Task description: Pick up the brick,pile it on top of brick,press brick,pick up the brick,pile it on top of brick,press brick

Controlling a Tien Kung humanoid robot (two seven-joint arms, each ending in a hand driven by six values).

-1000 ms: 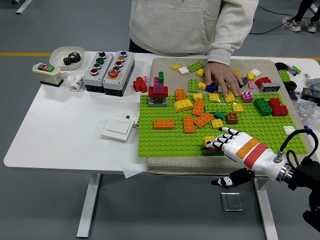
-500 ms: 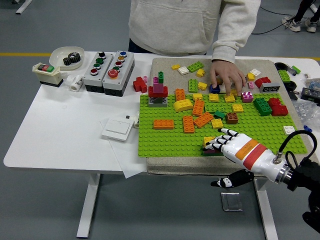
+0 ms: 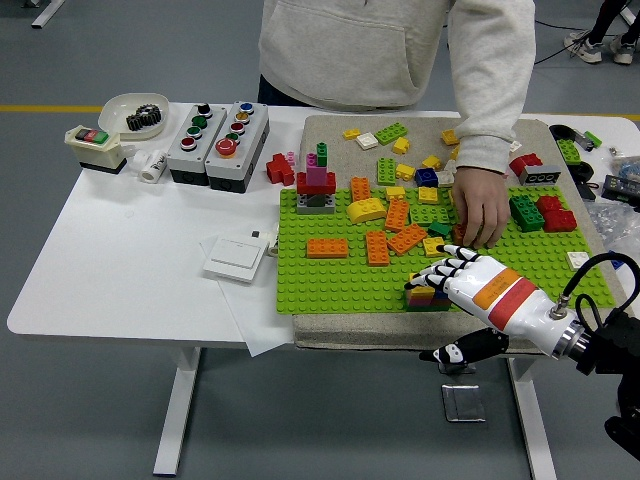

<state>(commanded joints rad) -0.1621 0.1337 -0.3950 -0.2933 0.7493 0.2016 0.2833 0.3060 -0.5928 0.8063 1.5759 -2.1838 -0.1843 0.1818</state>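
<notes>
**Pressing the stack at the baseplate's near edge**

From the head view, we saw only the right hand (image 3: 452, 272); the left arm was out of the picture. The right hand was palm-down over a small brick stack (image 3: 425, 295) at the near edge of the green baseplate (image 3: 340, 275), toward its right half. Its fingers (image 3: 440, 270) were extended and held close together, lifting off above the stack rather than pinching anything. We judged this to be the end of a press step.

The stack showed a yellow layer on top, with purple and red below it, so at least one piling looked done. Whether this was the first or second press we could not tell; if the first, another pick, pile and press remained. The layers appeared squarely aligned, though the fingers hid most of the top.

Loose bricks for a further pick lay near: orange bricks (image 3: 378, 247) in the middle of the baseplate and more on the mat behind.

At the far side a person stood, their hand (image 3: 481, 212) reaching down onto the baseplate among the loose bricks, just behind the robot's hand and apart from it.
</notes>
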